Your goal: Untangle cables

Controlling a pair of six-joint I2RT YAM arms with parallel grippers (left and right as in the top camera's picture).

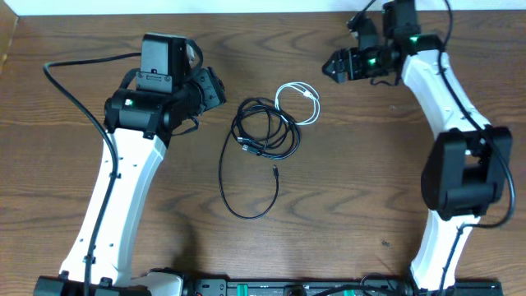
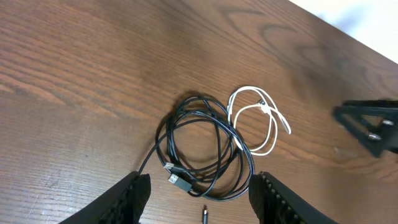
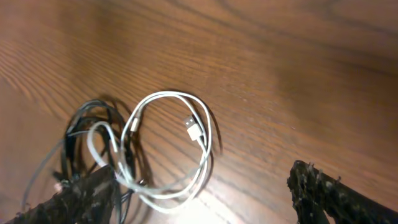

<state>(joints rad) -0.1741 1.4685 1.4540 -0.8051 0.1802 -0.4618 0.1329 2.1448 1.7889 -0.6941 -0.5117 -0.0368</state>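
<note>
From overhead I had the black cables [image 1: 251, 145] coiled at the centre of the frame. The white cable [image 1: 309, 95] lay in a small loop at their upper right, its edge overlapping the black coil. One black strand swept down in a long arc toward the lower centre and ended in a loose plug [image 1: 274, 173].

That view showed both arms. The left gripper [image 1: 215, 89] was left of the coil and the right gripper [image 1: 337, 64] was upper right of the white loop, both clear of the cords.

The left wrist view gave me what overhead could not. Its fingers [image 2: 134, 196] stood apart at the bottom corners with nothing between them, and the cords lay on the wood beyond. It also caught the tip of the other arm at the right edge.

The right wrist view showed the white cable's flat plug inside its loop, and that pincer spread wide and holding nothing.

The table [image 1: 370, 164] was dark wood grain. A pale strip [image 1: 205, 6] ran past its top edge.
</note>
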